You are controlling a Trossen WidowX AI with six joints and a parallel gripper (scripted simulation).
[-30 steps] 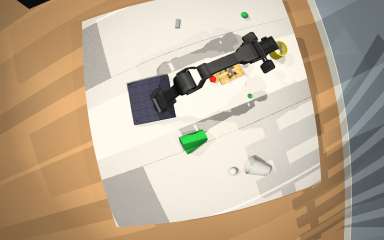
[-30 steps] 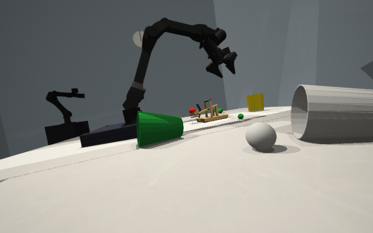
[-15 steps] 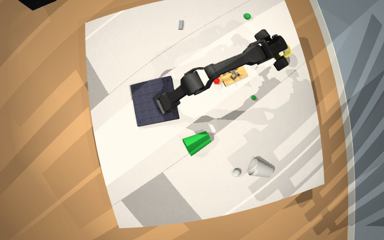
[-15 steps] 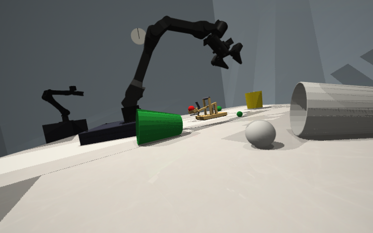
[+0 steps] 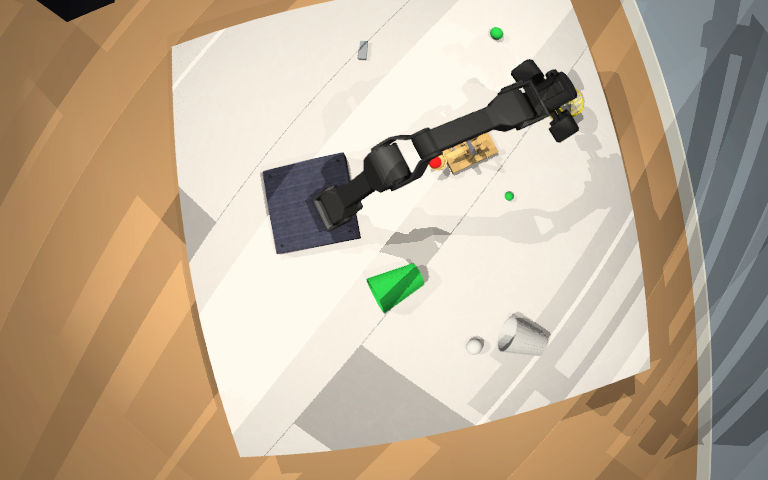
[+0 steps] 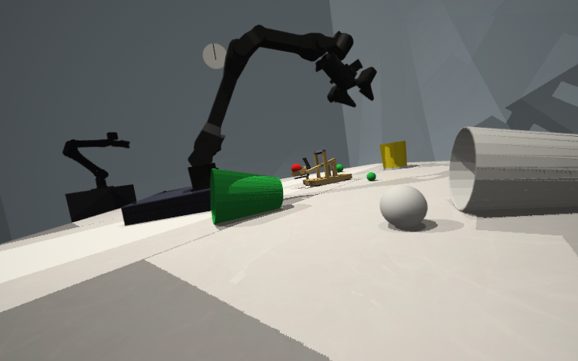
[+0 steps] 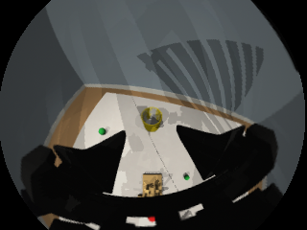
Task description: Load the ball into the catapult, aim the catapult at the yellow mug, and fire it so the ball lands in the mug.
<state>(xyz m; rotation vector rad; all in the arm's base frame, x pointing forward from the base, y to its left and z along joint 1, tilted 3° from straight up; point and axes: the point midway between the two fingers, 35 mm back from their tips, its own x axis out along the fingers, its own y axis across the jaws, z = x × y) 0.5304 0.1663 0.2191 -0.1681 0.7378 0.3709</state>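
The wooden catapult (image 5: 456,164) (image 6: 327,181) (image 7: 153,177) stands on the table. The red ball (image 5: 434,162) (image 6: 296,168) (image 7: 152,218) rests in the cup at the end of its throwing arm, on the side towards the robot's base. The yellow mug (image 5: 578,102) (image 6: 393,156) (image 7: 153,127) stands upright beyond the catapult's other end. It is partly hidden by the arm in the top view. My gripper (image 6: 363,103) (image 7: 151,130) is open and empty, high above the table, tilted outwards on the mug's side of the catapult.
Green balls lie either side of the catapult, one larger (image 5: 496,33) and one smaller (image 5: 509,195). A green cup (image 5: 396,286) (image 6: 247,197) and a pale cup (image 5: 525,338) (image 6: 519,174) lie on their sides, with a white ball (image 5: 474,345) (image 6: 403,207) between. A small grey block (image 5: 363,50) lies behind.
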